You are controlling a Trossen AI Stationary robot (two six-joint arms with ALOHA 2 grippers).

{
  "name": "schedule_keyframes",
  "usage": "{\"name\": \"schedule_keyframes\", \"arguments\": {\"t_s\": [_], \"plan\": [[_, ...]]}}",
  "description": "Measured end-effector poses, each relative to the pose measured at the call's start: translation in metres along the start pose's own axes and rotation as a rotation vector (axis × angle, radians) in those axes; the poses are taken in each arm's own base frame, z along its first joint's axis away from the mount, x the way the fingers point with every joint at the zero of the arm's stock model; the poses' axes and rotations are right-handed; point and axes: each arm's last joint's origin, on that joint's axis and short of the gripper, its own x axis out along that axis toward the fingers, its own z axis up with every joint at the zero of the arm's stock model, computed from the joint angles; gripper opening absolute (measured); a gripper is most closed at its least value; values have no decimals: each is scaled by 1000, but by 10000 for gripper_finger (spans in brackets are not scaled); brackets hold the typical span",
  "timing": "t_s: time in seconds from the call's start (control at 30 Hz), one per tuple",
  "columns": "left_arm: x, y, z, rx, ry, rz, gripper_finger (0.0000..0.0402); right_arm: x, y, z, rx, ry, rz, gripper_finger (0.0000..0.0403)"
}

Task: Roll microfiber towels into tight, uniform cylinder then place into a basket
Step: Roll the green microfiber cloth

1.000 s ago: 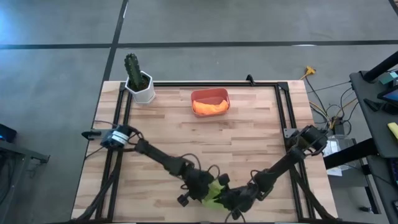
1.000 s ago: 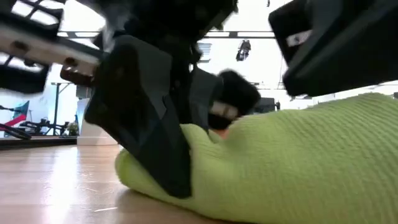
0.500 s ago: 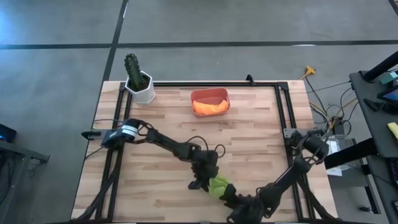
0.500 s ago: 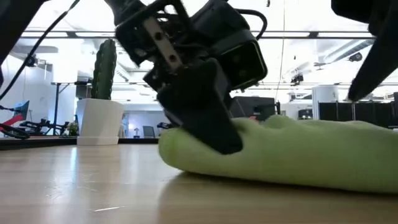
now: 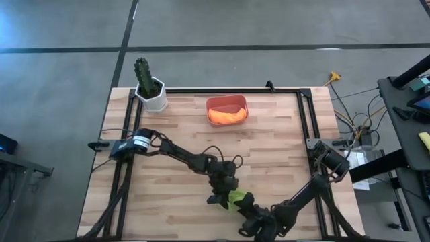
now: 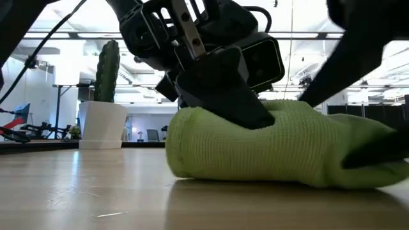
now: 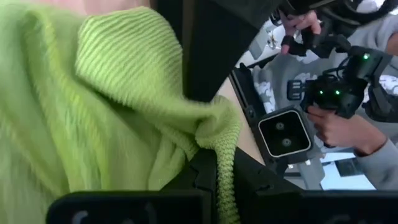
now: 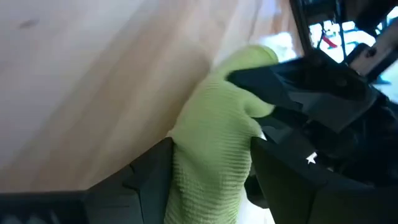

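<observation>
Left gripper (image 5: 224, 197) pinched the rolled lime-green microfiber towel (image 5: 236, 197) shut at six o'clock, likely keeping it tight; right gripper (image 5: 250, 222) straddled it, fingers spread.

No readable text, label, brand, number or sign anywhere in the four views.
</observation>
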Motion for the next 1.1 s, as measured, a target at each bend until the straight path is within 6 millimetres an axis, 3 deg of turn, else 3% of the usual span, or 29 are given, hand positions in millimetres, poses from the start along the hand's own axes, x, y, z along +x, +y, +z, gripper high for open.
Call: {"name": "schedule_keyframes", "arguments": {"t_s": [0.3,0.47,0.67,0.9,1.1], "plan": [[1,0,0,-9,-12,26,1,11,-6,-3,144,19,59,196],[1,1,-2,-7,-8,30,4,12,-5,-3,170,13,153,126],[1,-2,-8,144,33,45,6,15,-3,-3,228,11,299,21],[4,-22,-16,413,116,107,6,17,-9,-1,305,4,330,20],[2,-37,-17,471,156,96,7,23,-37,1,473,-49,518,19]]}}
